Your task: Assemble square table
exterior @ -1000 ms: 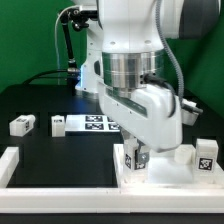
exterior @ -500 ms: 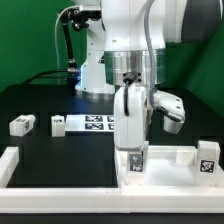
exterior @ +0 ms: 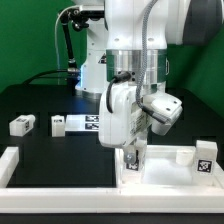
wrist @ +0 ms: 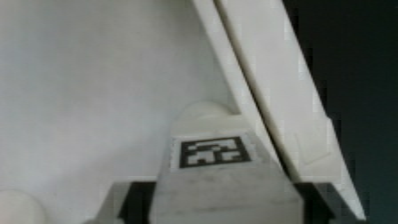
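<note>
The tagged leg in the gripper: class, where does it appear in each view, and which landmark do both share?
Exterior view: tagged leg, low centre, in the gripper over the white tabletop.
Wrist view: tagged leg, tag facing the camera, between the gripper's fingers.
Shared landmark: white tabletop.

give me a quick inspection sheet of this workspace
surface: black table
job's things: square tabletop at the exterior view's right; held leg block standing on it by the rim; second leg block near its right end; two loose leg blocks at the exterior view's left
clutter: marker board; white rail along the front
grippers: gripper, fingers closed on held leg block
cables: black cables behind; grey hose on arm
surroundings: green backdrop
</note>
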`<state>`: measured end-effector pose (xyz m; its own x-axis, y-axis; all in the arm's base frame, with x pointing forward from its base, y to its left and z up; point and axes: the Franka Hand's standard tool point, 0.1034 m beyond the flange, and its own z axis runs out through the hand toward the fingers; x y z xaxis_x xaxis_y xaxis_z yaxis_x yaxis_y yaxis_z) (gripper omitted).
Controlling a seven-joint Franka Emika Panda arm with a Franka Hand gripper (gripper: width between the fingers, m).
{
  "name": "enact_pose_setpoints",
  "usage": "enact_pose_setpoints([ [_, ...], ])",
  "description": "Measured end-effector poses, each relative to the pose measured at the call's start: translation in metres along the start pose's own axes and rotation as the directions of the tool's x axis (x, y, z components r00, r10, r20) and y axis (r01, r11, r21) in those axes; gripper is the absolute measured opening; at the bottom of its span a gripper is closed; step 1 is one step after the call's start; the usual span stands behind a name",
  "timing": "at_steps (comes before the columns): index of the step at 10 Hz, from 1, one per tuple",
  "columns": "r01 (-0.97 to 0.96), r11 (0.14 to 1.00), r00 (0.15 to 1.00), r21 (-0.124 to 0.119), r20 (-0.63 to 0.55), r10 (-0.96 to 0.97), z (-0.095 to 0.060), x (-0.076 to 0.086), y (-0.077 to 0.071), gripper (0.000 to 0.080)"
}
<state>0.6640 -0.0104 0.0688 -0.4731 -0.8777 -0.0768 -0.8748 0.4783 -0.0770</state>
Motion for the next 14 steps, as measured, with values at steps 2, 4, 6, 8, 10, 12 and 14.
enact_pose_setpoints([
  [2, -0.002, 1.000, 1.000, -0.002, 0.006, 0.002, 0.001, -0.002, 0.001, 0.0563],
  [4, 0.081, 0.997, 0.997, 0.003, 0.018, -0.081, -0.010, -0.002, 0.002, 0.0632],
  [6, 0.095, 0.995, 0.994, 0.024, 0.050, -0.096, -0.037, -0.005, 0.016, 0.0644],
  [8, 0.129, 0.992, 0.989, 0.000, 0.073, -0.129, -0.053, -0.030, 0.032, 0.0649],
  [10, 0.138, 0.990, 0.988, -0.002, 0.068, -0.138, -0.049, -0.030, 0.033, 0.0649],
  [12, 0.142, 0.990, 0.988, -0.002, 0.068, -0.141, -0.049, -0.031, 0.033, 0.0649],
  [14, 0.147, 0.989, 0.987, -0.004, 0.068, -0.146, -0.048, -0.032, 0.035, 0.0649],
])
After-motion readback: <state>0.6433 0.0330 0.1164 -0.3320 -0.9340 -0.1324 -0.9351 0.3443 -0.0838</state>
